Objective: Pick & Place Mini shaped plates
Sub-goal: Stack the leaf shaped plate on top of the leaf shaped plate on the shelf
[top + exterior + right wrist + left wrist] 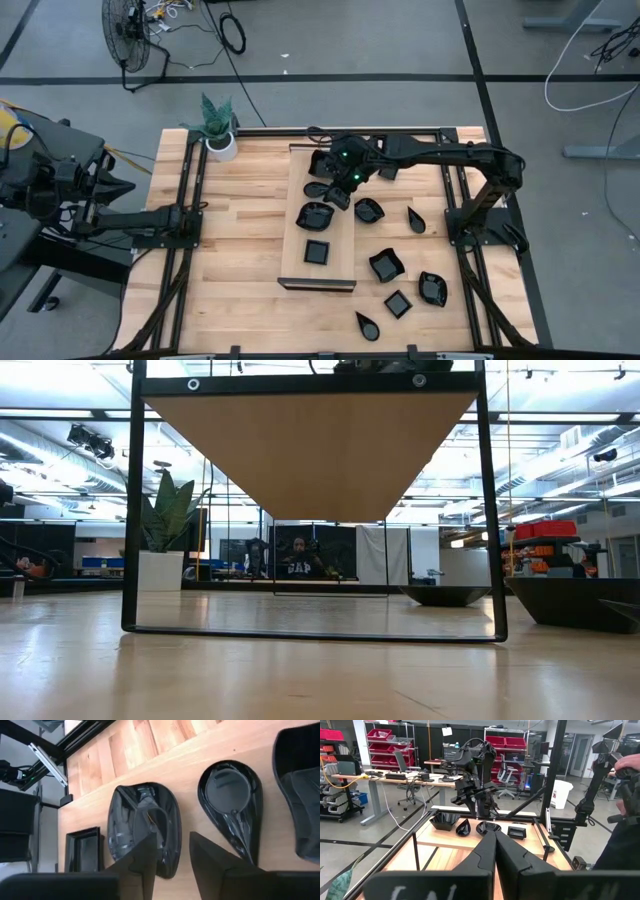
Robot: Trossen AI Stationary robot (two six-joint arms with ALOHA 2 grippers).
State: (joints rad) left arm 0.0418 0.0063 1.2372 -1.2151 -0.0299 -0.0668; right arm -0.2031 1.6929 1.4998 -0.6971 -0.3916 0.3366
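From above, I see my right pincer [341, 190] over the wooden board [340, 262], mini shaped plates [386, 265] scattered beside it on the table [240, 250]. My right wrist shows fingers [140, 860] apart, empty, above a wavy-rimmed plate [125, 827], teardrop plate [231, 807] just beside. The left pincer [495, 851] rests closed, well apart.

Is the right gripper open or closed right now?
Open. In the right wrist view the right gripper shows a clear gap between its two fingers, holding nothing, above a teardrop plate and a rounded plate on the wooden board.
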